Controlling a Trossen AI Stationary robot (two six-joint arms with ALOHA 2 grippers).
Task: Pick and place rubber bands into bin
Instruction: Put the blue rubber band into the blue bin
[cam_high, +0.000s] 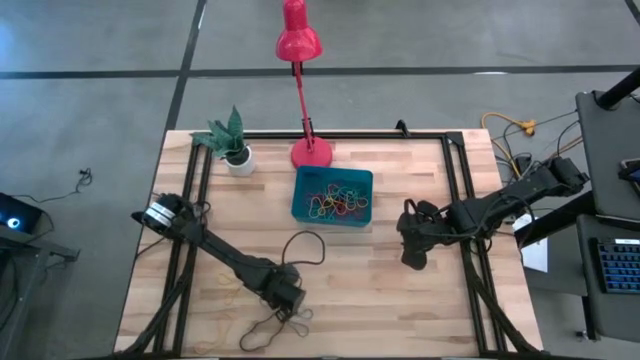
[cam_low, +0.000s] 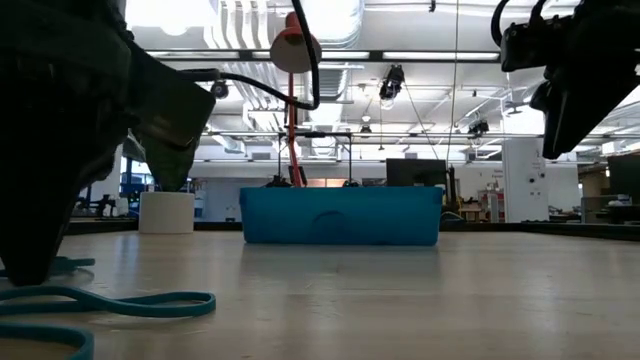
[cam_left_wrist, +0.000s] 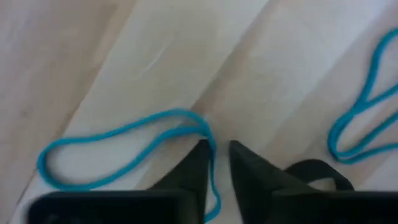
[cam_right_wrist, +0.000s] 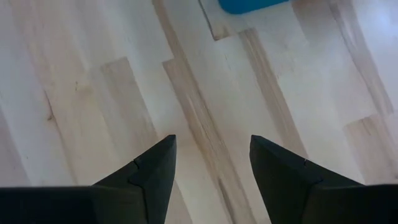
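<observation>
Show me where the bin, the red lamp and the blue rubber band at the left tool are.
bin (cam_high: 303, 201): high view, its left wall.
red lamp (cam_high: 311, 152): high view, its round base.
blue rubber band (cam_left_wrist: 118, 135): left wrist view, its long loop on the table.

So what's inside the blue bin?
The bin holds a tangled pile of rubber bands in green, yellow, red and blue. Much of its floor beneath them is covered, and from table height its wall hides them.

A grey floor (cam_high: 90, 60) crossed by dark lines fills the upper part of the high view. At its right edge stands a black desk (cam_high: 612, 150). The low view shows bright ceiling lights (cam_low: 330, 15) along its top.
</observation>
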